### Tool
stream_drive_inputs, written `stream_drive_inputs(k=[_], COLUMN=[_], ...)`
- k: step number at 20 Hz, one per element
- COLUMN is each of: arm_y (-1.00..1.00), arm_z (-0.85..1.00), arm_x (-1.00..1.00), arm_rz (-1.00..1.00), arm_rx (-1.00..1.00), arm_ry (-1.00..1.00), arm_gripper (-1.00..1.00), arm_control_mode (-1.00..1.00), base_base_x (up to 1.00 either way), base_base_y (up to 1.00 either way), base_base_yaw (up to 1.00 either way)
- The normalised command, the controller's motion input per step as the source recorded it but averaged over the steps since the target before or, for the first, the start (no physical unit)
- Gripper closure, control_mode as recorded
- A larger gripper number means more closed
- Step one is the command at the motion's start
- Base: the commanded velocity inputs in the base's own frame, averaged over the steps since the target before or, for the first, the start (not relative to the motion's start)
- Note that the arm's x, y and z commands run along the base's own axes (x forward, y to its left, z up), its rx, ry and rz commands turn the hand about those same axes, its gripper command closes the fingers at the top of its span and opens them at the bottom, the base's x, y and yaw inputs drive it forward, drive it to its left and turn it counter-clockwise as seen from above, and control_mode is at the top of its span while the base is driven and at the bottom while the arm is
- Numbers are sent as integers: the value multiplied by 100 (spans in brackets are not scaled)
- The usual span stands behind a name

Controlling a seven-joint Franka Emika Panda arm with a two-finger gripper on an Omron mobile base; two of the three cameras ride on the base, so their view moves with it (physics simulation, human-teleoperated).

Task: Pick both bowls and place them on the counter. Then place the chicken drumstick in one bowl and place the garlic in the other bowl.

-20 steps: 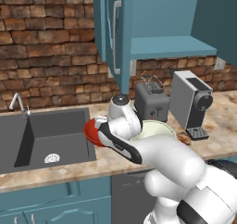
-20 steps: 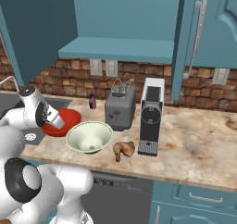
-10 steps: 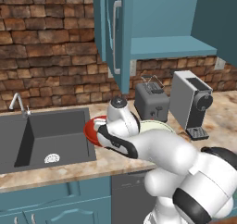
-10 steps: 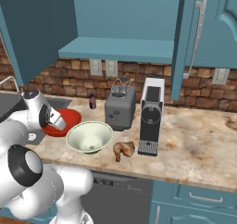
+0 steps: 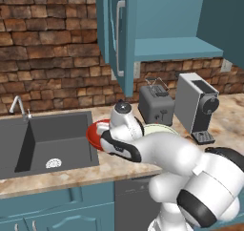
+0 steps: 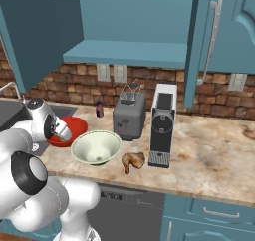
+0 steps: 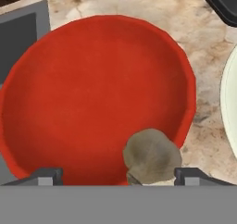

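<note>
The small roundish greyish-tan garlic bulb [image 7: 152, 156] sits low in the hand view between the two dark fingers [image 7: 46, 177], just over the near inner wall of the glossy red round bowl [image 7: 99, 86]. The fingers stand spread wide, one on each side of the bulb and clear of it, pinching nothing. Whether the garlic already rests on the bowl's wall cannot be told.

The red bowl stands on the beige marbled stone surface [image 6: 214, 150], just beside the grey sink [image 5: 43, 139]. The pale cream-green round bowl with a darker rim [image 6: 95, 146] sits next to it, near or touching. The golden-brown chicken drumstick [image 6: 132, 161] lies on the surface just beside the cream-green bowl, not in it, in front of the grey toaster [image 6: 128, 117] and close to the silver coffee machine [image 6: 162, 123]. That step looks not yet done.

The risk: the bulb is near the rim rather than the middle, so it could roll on the sloped wall, and a finger lifting away at a slant could nudge it out or tip the bowl toward the sink.

The white arm bends low from the base, its hand [image 5: 119, 140] above the red bowl and pointing down into it.
</note>
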Motion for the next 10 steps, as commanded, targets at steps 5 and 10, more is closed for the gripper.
stream_drive_inputs(k=[5, 10], arm_y=[0, 4], arm_z=[40, 26], arm_x=[-12, -22], arm_rz=[0, 0], arm_rx=[1, 0], arm_ry=[-12, -12], arm_gripper=[-100, -100], arm_control_mode=[-100, -100], base_base_x=[0, 0], base_base_y=[0, 0], base_base_yaw=[0, 0])
